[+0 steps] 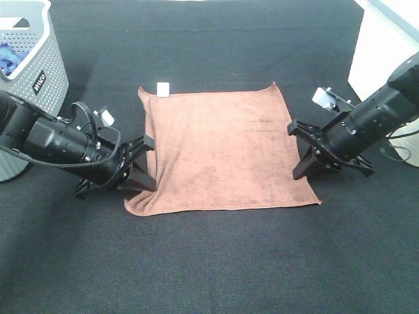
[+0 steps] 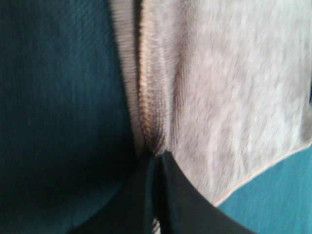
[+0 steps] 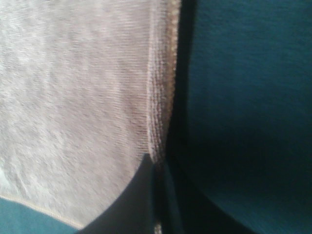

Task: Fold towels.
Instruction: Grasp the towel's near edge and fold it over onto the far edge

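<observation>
The reddish-brown towel (image 1: 222, 150) lies spread flat on the black table, with its white tag (image 1: 163, 89) at the far left corner. My left gripper (image 1: 148, 163) is at the towel's left edge, near the front corner. In the left wrist view the gripper (image 2: 153, 163) is shut on that stitched edge of the towel (image 2: 234, 97), which is pinched up into a ridge. My right gripper (image 1: 302, 154) is at the towel's right edge. In the right wrist view it (image 3: 157, 163) is shut on that edge of the towel (image 3: 73, 97) in the same way.
A grey slotted laundry basket (image 1: 39, 78) stands at the far left, close behind my left arm. A white box-like object (image 1: 386, 46) stands at the far right, behind my right arm. The table (image 1: 216, 261) is covered in black cloth.
</observation>
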Action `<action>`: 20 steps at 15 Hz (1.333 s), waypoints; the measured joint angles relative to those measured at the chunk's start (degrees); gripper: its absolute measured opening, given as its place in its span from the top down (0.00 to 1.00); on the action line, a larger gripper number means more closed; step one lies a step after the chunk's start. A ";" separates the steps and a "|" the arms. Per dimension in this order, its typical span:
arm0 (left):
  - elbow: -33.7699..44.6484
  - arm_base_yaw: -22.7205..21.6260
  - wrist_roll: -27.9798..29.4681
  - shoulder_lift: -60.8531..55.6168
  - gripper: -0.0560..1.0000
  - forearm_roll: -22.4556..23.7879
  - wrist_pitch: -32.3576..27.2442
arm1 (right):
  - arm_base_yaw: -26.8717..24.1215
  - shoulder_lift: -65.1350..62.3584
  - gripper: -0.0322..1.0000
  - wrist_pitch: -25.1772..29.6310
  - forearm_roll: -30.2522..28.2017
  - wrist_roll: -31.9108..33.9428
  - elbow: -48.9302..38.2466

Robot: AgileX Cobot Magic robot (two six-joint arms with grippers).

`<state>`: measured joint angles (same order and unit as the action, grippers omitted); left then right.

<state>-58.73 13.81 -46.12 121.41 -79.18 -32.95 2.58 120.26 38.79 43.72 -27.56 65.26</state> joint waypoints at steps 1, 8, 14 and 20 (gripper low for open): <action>0.00 0.00 0.00 0.00 0.94 0.00 0.00 | 0.00 0.00 0.97 0.00 0.00 0.00 0.00; 6.13 0.00 17.53 -10.54 0.95 20.63 -3.61 | 0.00 -9.68 0.97 5.27 -3.50 2.92 -9.11; 10.49 0.00 17.88 -15.07 0.95 21.37 -4.76 | 0.00 -10.77 0.97 5.96 -3.67 2.81 -10.31; 2.23 0.00 17.88 -15.07 0.95 21.31 4.98 | 0.00 -8.82 0.97 3.90 -2.64 1.66 3.95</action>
<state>-56.49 13.81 -28.25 106.34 -57.87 -27.96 2.58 111.44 42.69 41.08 -25.90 69.21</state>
